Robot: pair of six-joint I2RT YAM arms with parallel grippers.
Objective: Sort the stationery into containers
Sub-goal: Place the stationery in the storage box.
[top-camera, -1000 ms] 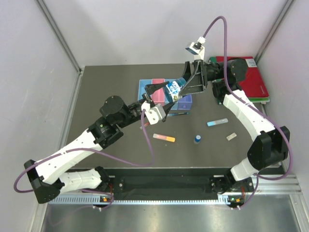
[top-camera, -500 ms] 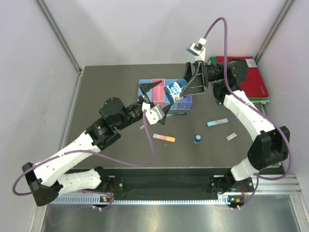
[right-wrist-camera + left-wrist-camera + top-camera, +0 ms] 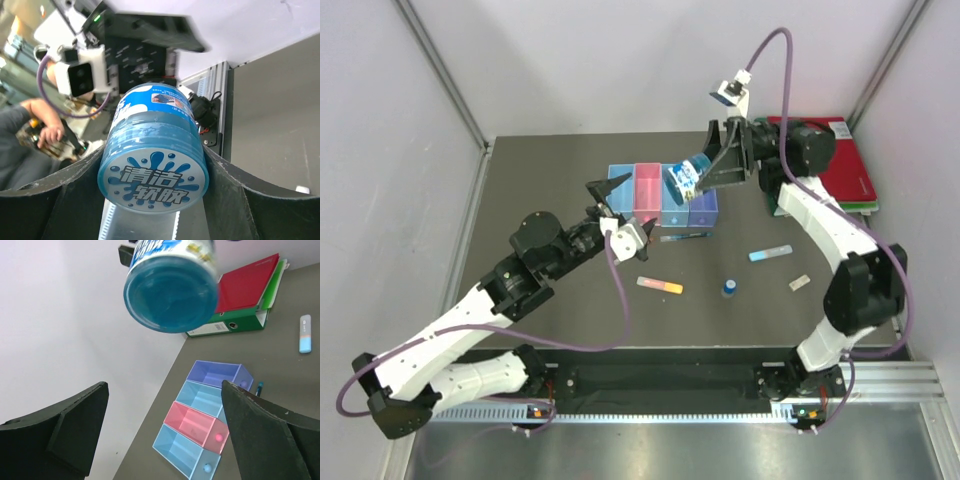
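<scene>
blue jar (image 3: 686,177) aloft, apparently over bin row (image 3: 192,422), not in | right claw (image 3: 692,178) closed on its sides | left claw (image 3: 620,213) spread wide, empty, near bins | pens (image 3: 682,237), pink-orange bar (image 3: 660,286), light blue bar (image 3: 770,253), bottle (image 3: 729,288), tag (image 3: 800,283) loose on tabletop (image 3: 540,200) | progress: early, bins look unfilled, all items left

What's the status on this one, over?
Right gripper shut on blue jar, held over the bins. Left gripper open, empty, beside them. Nothing blocking the drop. Pink-orange bar, light blue bar, bottle unsorted.
</scene>
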